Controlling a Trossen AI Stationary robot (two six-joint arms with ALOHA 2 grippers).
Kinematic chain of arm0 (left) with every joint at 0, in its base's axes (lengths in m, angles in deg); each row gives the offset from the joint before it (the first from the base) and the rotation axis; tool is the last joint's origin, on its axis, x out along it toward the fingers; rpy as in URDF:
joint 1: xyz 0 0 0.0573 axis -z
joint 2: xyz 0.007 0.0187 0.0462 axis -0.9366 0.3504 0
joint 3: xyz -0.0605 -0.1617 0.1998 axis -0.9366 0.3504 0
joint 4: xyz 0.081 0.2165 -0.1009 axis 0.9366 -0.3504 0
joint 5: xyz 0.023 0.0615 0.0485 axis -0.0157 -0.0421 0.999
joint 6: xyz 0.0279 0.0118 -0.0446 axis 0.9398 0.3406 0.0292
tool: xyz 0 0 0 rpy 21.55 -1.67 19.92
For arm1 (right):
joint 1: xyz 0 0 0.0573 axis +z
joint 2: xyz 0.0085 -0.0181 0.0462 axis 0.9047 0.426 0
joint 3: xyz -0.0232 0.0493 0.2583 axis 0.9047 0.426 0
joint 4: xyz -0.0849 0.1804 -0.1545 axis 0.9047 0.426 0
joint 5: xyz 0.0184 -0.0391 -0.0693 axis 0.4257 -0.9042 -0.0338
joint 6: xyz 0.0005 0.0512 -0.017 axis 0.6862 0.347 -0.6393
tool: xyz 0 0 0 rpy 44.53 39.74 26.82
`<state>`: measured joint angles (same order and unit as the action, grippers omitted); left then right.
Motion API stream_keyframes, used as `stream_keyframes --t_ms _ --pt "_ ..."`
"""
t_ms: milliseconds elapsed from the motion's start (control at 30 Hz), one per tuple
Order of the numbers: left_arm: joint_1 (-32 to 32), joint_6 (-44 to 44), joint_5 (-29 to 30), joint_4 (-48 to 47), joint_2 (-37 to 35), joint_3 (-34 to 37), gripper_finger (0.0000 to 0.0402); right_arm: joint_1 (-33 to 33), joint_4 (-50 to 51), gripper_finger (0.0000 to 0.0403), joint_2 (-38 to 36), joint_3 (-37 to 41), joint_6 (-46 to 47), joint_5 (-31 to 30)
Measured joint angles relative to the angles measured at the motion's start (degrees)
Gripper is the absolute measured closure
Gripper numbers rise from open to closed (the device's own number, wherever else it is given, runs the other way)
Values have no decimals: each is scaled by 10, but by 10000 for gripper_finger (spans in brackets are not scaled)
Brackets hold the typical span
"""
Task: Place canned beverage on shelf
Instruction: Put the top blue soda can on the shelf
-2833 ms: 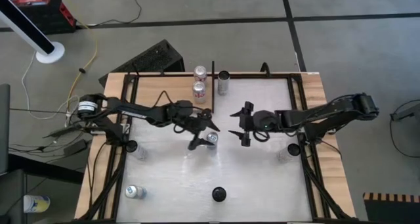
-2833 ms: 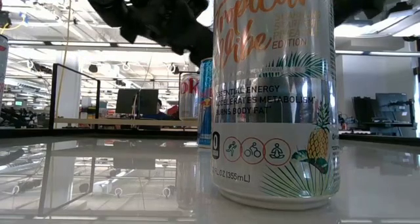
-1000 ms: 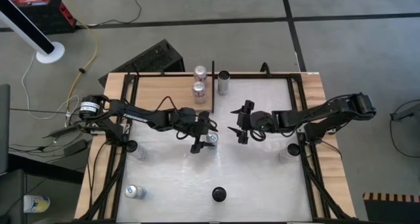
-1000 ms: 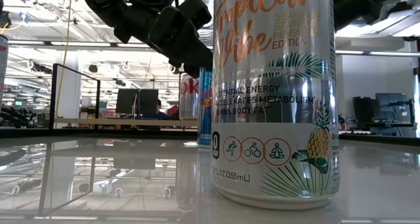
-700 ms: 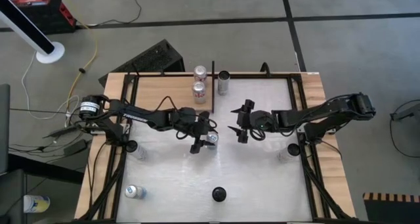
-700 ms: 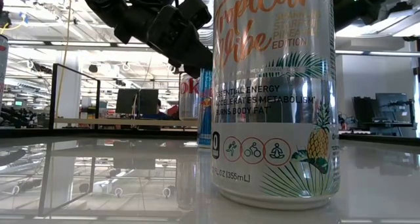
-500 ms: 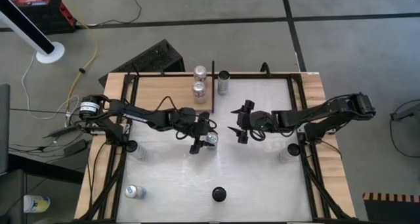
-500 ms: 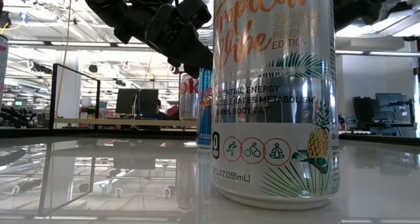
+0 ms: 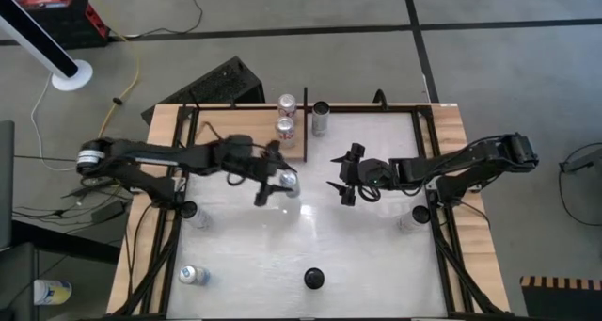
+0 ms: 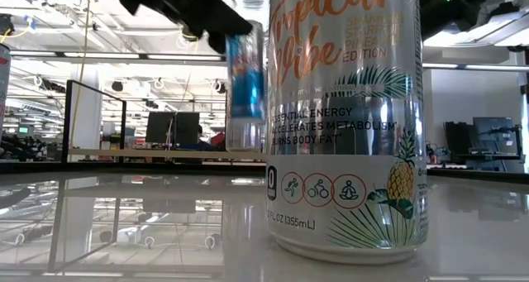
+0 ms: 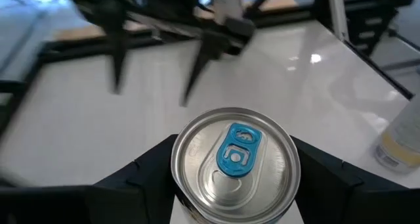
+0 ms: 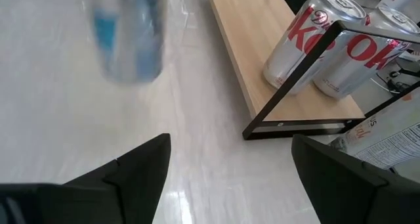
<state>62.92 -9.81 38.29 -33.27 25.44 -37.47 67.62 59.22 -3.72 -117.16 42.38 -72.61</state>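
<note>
The left gripper (image 9: 274, 183) has its fingers (image 11: 141, 178) clamped on a blue can (image 11: 235, 165), held clear above the desk (image 9: 357, 255) near the shelf (image 9: 235, 133). The right gripper (image 9: 342, 177) hovers mid-desk, fingers (image 12: 131, 168) wide apart, holding nothing

brushed metal can (image 11: 235, 161), wood-grain shelf (image 12: 275, 60), glossy white table (image 9: 357, 246); gripper fingers (image 12: 134, 171) seemingly matt plastic.

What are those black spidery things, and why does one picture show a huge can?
They are two robot arms at a white table, seen from above. The left hand holds a blue and silver can, lifted off the table; a camera on that arm looks down on its lid. The right hand waits open, empty. The huge pineapple can just stands close to a camera sitting low on the table. Two red and silver cans stand on the wooden shelf.
</note>
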Motion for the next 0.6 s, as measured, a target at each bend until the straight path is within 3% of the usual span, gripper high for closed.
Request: stream_keyframes --t_ms 333,600 --pt "-114 16 25 -91 -132 36 179 0 -4 63 0 0 2 0" --pt "-283 22 -117 -99 -126 45 179 0 -5 63 0 0 3 1"
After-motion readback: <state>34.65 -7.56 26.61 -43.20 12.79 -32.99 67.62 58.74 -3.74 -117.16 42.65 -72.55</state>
